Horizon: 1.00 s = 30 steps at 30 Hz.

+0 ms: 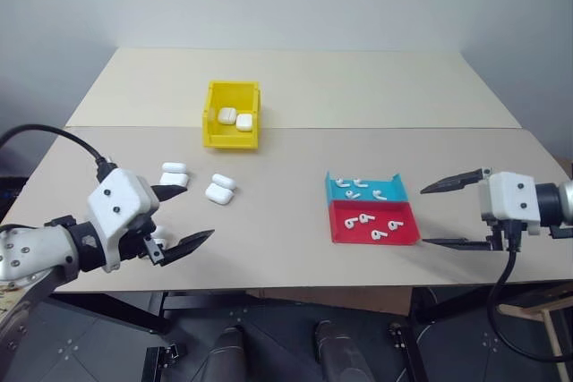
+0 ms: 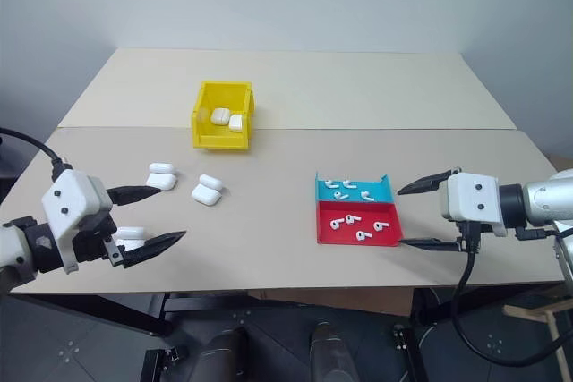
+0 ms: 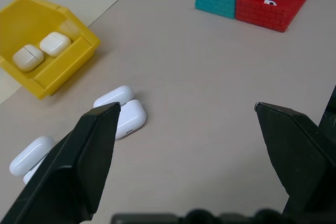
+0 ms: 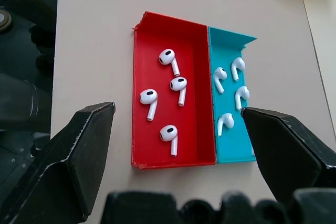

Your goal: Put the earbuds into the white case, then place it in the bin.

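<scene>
A: Both claws spread wide, empty: left claw (image 1: 183,215) near the white case (image 1: 219,188) on the table (image 1: 286,203); right claw (image 1: 452,212) beside the earbuds (image 1: 376,224) in the red tray (image 1: 403,237).

B: Risk: buds tiny, glossy, could slip from wide fingers. The bin (image 1: 211,131) already holds two cases.

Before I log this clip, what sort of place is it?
Probably a lab or test bench rather than a home: a bare beige table against a plain wall, with earbuds sorted into a red tray and a blue tray, and white cases in a yellow bin.
</scene>
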{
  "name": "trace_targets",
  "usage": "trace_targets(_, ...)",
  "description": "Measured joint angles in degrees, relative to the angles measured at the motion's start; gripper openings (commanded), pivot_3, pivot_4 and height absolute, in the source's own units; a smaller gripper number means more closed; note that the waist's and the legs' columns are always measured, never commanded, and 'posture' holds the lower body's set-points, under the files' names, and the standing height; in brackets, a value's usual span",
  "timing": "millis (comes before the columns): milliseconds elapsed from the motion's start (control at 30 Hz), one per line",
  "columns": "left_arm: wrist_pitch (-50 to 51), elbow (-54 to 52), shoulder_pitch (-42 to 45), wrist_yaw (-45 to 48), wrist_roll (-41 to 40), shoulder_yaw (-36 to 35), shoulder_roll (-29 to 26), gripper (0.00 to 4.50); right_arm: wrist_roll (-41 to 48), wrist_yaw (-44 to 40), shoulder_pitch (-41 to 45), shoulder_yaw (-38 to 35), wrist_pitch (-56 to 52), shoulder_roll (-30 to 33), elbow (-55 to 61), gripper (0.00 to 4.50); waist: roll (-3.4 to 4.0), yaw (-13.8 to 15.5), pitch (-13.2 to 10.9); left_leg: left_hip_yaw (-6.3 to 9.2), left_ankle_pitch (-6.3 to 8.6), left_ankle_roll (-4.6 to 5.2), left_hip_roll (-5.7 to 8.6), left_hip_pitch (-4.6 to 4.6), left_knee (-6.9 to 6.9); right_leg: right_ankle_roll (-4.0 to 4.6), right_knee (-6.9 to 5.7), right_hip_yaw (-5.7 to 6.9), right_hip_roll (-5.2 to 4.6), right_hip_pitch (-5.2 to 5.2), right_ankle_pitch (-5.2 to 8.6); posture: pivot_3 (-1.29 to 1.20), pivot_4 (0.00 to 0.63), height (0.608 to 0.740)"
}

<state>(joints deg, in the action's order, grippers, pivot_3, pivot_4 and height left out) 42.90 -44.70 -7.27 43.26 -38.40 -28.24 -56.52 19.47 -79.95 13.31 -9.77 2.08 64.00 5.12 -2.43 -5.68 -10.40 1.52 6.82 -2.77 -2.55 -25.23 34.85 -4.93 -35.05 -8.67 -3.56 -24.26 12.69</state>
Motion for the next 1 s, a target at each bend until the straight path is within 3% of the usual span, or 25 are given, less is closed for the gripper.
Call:
trace_targets(433, 7.80, -3.63, 0.57, -6.84, -3.33, -3.61, 0.69, 4.48, -0.15, -0.16, 2.99, 1.50, 0.17, -0.72, -1.51, 4.50, 0.00, -0.05, 0.00, 0.00, 0.00, 0.00, 0.00, 0.00, -0.01, 0.00, -0.03, 0.01, 0.01, 0.01, 0.00, 0.00, 0.150, 0.740)
trace_targets(700, 22.25, -11.04, 1.82, -19.04, -6.81, -7.22, 0.69, 4.48, -0.16, 0.00, 1.53, 2.20, 0.40, -1.16, -1.90, 4.50, 0.00, -0.01, 0.00, 0.01, 0.00, 0.00, 0.03, 0.00, -0.01, 0.00, -0.08, 0.00, 0.02, 0.01, 0.00, 0.00, 0.150, 0.740)
trace_targets(900, 42.08, -11.94, 11.28, -26.73, -18.03, -11.80, 0.19, 4.48, -0.17, 0.20, 1.33, 2.18, 0.35, -1.16, -1.62, 4.50, -0.01, -0.07, 0.00, 0.05, 0.00, 0.00, 0.03, 0.02, 0.11, -0.01, -0.12, 0.04, 0.05, 0.03, 0.00, 0.00, 0.150, 0.740)
trace_targets(1000, 48.77, -8.30, 11.35, -33.30, -27.58, -11.96, -6.59, 4.48, -0.16, 0.26, -0.05, 1.91, -0.12, -1.02, -0.70, 4.50, -0.05, -0.16, -0.02, 0.05, 0.00, 0.00, 0.01, 0.04, 0.11, -0.01, -0.12, 0.02, 0.05, 0.04, 0.00, 0.00, 0.150, 0.740)
